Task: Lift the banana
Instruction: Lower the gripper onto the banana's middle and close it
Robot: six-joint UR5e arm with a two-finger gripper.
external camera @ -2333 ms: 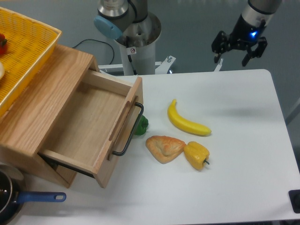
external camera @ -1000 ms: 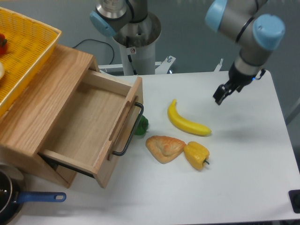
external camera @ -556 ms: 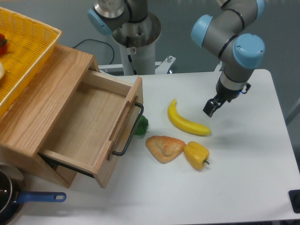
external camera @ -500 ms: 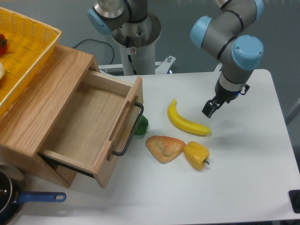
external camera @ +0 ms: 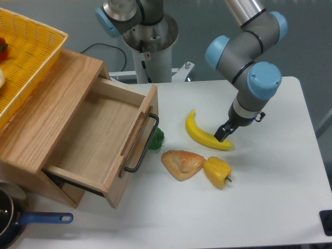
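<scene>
Reaching down over the white table [external camera: 270,171], the dark two-finger gripper [external camera: 223,133] hangs at the blunt, right-hand end of the long, curved, bright-yellow plastic-looking banana [external camera: 205,134]. The fingers are seen edge-on as one dark block, so I cannot tell how far the jaws stand open, nor whether they already touch the fruit; nothing appears to be held or lifted, since the banana lies flat on the table.

The banana lies near the middle of the table, its tapered stem pointing up and back towards the arm's base. Just in front of it sit a tan triangular pastry [external camera: 181,163] and a squat lumpy yellow bell pepper [external camera: 218,171]; the pepper is the closer of the two to the gripper. A small green object [external camera: 155,138] peeks out beside the open wooden drawer [external camera: 101,140] to the left.

My judgement is that the grasp sits rather far towards the tip. A smooth curved body held at its end is likely to swing or slip out, so moving the fingers towards the thicker middle, straddling the banana across its width, would give a steadier hold. The descent should stay clear of the pepper, and the lift is best taken straight up.
</scene>
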